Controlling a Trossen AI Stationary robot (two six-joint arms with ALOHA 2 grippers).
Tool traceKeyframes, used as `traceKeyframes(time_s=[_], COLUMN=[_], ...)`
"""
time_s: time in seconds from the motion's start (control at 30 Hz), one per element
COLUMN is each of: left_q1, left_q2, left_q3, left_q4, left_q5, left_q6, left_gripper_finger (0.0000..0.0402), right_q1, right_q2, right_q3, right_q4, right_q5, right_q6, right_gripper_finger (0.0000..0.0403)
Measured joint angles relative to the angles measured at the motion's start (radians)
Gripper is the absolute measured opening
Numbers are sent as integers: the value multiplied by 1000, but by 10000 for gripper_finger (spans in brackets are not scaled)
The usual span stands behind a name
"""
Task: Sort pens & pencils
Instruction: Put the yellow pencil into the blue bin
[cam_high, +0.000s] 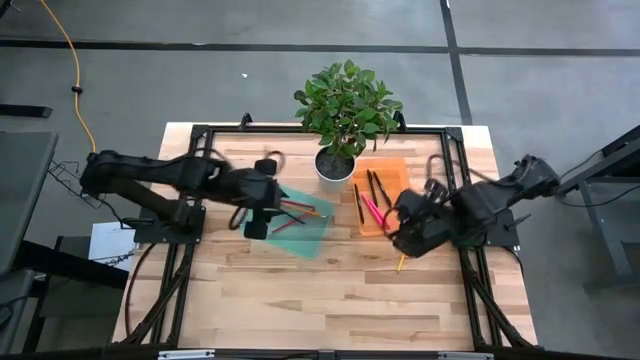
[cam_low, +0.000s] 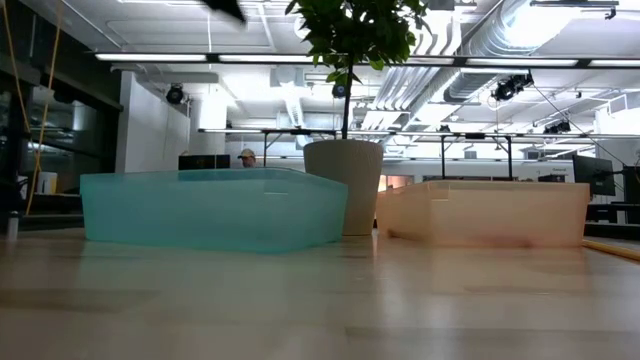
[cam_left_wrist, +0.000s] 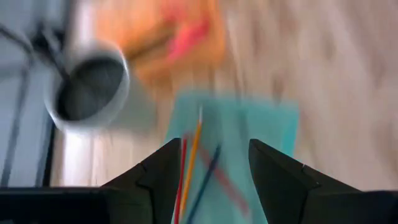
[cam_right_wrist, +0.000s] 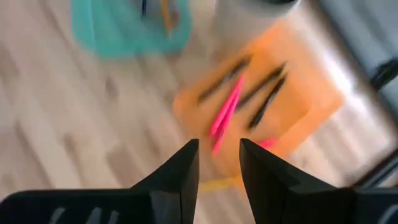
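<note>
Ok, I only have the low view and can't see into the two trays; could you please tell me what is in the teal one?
Observer: The teal tray holds several pencils, red and yellow-orange among them.
Operator: Thank you. And the orange one?
Observer: The orange tray holds black and pink pens.
Operator: Is either gripper carrying anything?
Observer: No. The left gripper is open and empty above the teal tray, and the right gripper is open and empty by a corner of the orange tray.
</note>
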Motion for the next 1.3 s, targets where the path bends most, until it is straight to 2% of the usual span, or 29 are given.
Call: traceKeyframes(time_s=[0.07,0.2,0.33,0.47,0.6,0.83,0.93,1.03,1.17,1.3], left_q1=[-54,-155,-237,-320,-417,-577,-615,-630,-627,-628], left_q2=[-38,-70,-75,-75,-79,-80,-80,-80,-79,-59], left_q3=[2,2,1,1,0,0,0,0,0,0], left_q4=[104,205,208,175,136,95,91,91,96,94], left_q5=[-43,-170,-250,-349,-447,-688,-768,-834,-888,-975], left_q6=[-27,-42,-59,-121,-206,-409,-483,-560,-632,-677], left_gripper_finger=[169,162,161,161,161,161,161,161,161,161], right_q1=[-5,-15,-47,-94,-130,-118,-87,-60,-61,-121], right_q2=[2,3,2,2,2,61,92,119,142,142], right_q3=[-73,-214,-335,-432,-491,-506,-506,-506,-507,-507], right_q4=[29,172,331,461,532,495,450,375,336,381], right_q5=[-99,-247,-340,-488,-597,-668,-640,-580,-564,-538], right_q6=[-9,-54,-95,-139,-191,-413,-569,-784,-1058,-1196], right_gripper_finger=[107,107,107,107,107,107,107,107,107,107])
